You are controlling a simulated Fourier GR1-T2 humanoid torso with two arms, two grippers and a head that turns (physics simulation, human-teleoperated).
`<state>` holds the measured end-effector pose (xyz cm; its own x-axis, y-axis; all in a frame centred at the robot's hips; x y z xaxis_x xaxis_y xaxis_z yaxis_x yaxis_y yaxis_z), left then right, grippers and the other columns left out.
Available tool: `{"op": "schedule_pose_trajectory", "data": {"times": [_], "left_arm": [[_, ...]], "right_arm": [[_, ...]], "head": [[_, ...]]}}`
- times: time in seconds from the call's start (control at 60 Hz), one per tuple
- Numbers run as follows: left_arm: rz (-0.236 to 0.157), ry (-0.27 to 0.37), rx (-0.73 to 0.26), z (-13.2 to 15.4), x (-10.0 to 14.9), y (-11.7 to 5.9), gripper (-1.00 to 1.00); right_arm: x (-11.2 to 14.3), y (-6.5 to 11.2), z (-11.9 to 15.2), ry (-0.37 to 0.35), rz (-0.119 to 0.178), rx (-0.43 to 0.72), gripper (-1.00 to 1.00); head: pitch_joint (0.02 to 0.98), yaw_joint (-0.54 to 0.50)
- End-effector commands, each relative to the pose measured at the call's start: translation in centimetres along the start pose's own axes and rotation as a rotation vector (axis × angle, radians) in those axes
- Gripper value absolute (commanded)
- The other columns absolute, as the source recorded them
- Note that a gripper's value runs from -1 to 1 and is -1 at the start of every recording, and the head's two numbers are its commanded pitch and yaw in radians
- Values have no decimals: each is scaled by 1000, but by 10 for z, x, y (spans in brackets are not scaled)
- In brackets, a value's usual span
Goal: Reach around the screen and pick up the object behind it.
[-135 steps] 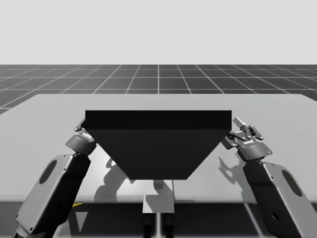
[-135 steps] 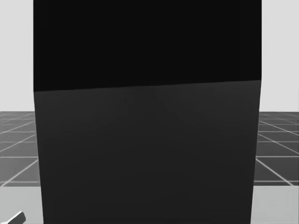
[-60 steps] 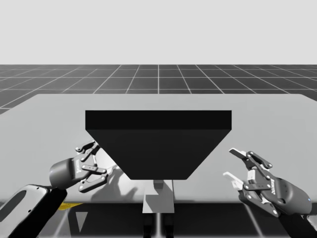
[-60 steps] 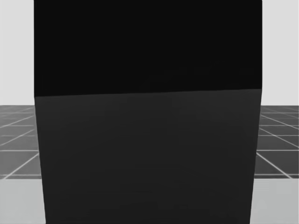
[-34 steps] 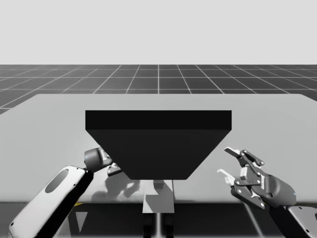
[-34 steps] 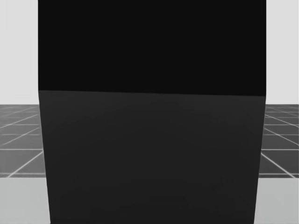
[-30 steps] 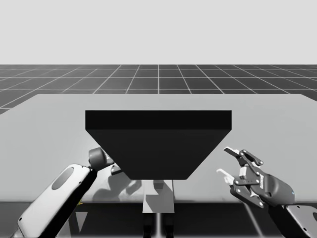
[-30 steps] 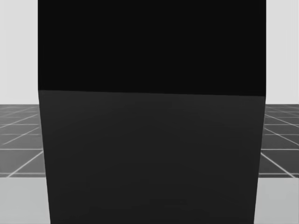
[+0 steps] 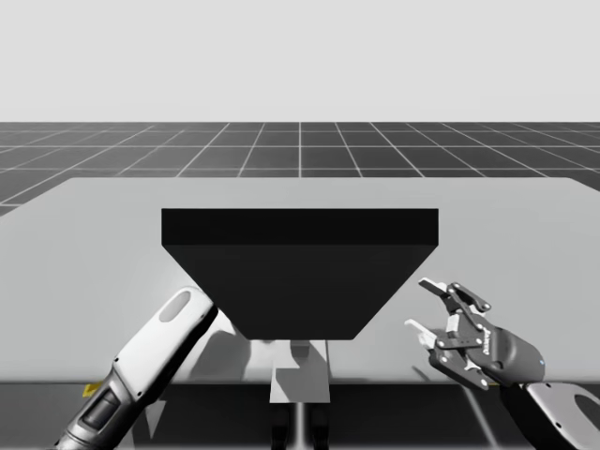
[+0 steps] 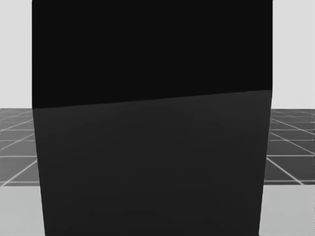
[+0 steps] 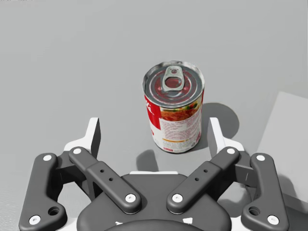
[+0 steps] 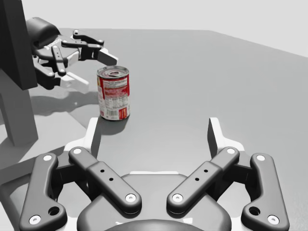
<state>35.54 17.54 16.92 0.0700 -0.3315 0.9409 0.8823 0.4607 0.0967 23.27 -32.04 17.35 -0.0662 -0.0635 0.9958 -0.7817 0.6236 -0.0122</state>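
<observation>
— Where is the can?
— The red-and-white can (image 11: 174,108) stands upright on the table (image 11: 57,57). The screen (image 9: 300,272) stands between the can and the robot's head. The can's lid is sealed with the ring pull lying flat, so its contents cannot be told.
— And the robot's left gripper?
— The left gripper (image 11: 154,131) is right at the can, jaws spread wide. The can is still ahead of the open fingers and neither touches it. The can sits beyond the gap between the fingertips.
— What do the views tell differently?
— In the head view the screen's dark face stands in front of the can. In the high view the left arm (image 9: 155,352) runs in under the screen's edge, toward the can's side. Both wrist views see the can itself. The right wrist view looks from well apart from the can. It shows the left gripper just beside the can, and the screen's panel and post nearer than that gripper.
— The right gripper?
— The right gripper (image 12: 154,132) hangs well apart from the can, jaws spread over bare table.
</observation>
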Motion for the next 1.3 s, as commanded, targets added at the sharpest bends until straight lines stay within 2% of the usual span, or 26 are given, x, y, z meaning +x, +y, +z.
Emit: {"op": "schedule_pose_trajectory", "data": {"times": [0.017,0.367,0.533,0.55,0.567,0.583,0.6,0.617,0.667,0.75,0.883,0.967,1.167,1.3], "left_arm": [[-11,11,-32,-20,1,3,-1000],[-19,20,-94,-64,2,-5,-1000],[37,27,-111,-65,-7,-6,-1000],[36,30,-110,-65,-8,-7,-953],[38,29,-105,-65,-9,-7,-882],[44,36,-110,-64,-12,-7,-147],[42,37,-110,-64,-12,-7,713],[40,38,-111,-63,-12,-7,855],[43,38,-107,-62,-13,-7,977],[51,32,-101,-56,-11,-7,1000],[35,21,-61,-34,-8,-9,1000],[12,23,-21,-8,-7,-10,1000],[-2,17,84,47,-10,-4,1000],[-22,-2,156,85,1,2,1000]], "right_arm": [[-4,5,-1,4,-18,78,-1000],[-8,5,-2,9,-18,82,-1000],[-7,6,-2,7,-15,83,-1000],[-7,6,-2,7,-15,83,-1000],[-7,6,-2,8,-14,83,-1000],[-7,6,-2,8,-13,83,-1000],[-7,6,-2,8,-14,83,-1000],[-7,6,-2,8,-14,83,-1000],[-6,6,-2,8,-12,83,-1000],[-6,7,-3,7,-11,84,-1000],[-7,7,-3,1,-12,85,-1000],[-8,7,-3,1,-11,83,-1000],[-6,7,-4,-5,-8,84,-1000],[-5,7,-5,-5,-4,87,-1000]], "head": [[190,-21],[192,-29],[193,-31],[193,-31],[194,-31],[194,-30],[194,-30],[194,-30],[193,-30],[193,-29],[193,-25],[192,-26],[184,-22],[178,-20]]}}
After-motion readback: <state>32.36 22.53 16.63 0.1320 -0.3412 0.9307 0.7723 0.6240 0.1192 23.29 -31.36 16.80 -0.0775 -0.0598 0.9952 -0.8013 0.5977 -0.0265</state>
